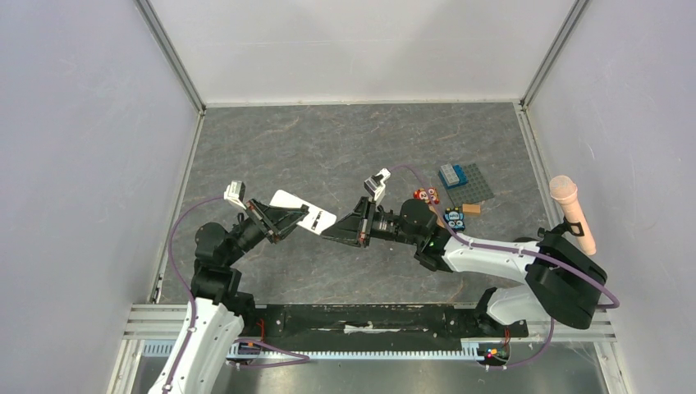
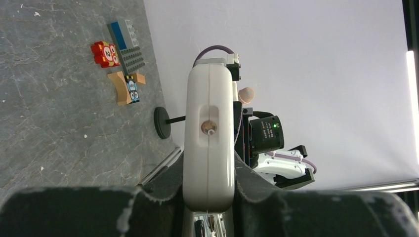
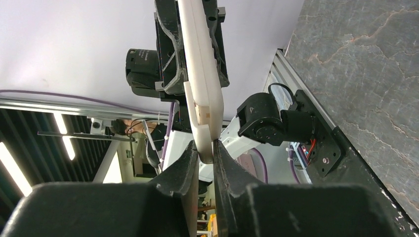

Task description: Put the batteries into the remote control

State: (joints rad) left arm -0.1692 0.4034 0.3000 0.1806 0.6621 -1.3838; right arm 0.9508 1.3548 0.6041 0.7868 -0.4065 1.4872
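Note:
The remote control (image 1: pixel 297 207) is a flat white bar held in the air between both arms. My left gripper (image 1: pixel 275 218) is shut on its middle; in the left wrist view the remote (image 2: pixel 208 113) stands end-on between the fingers (image 2: pixel 208 183), with a small round recess in its end face. My right gripper (image 1: pixel 335 232) is shut on one end; in the right wrist view its fingertips (image 3: pixel 206 149) pinch the thin edge of the remote (image 3: pixel 200 59), which shows a stepped notch. The batteries are not visible in any view.
At the back right lie a small red block with white circles (image 1: pixel 424 195), a blue block (image 1: pixel 454 218), a grey studded plate with a blue brick (image 1: pixel 469 182) and a tan piece (image 1: pixel 471 208). A pink-headed microphone (image 1: pixel 570 209) stands at the right wall.

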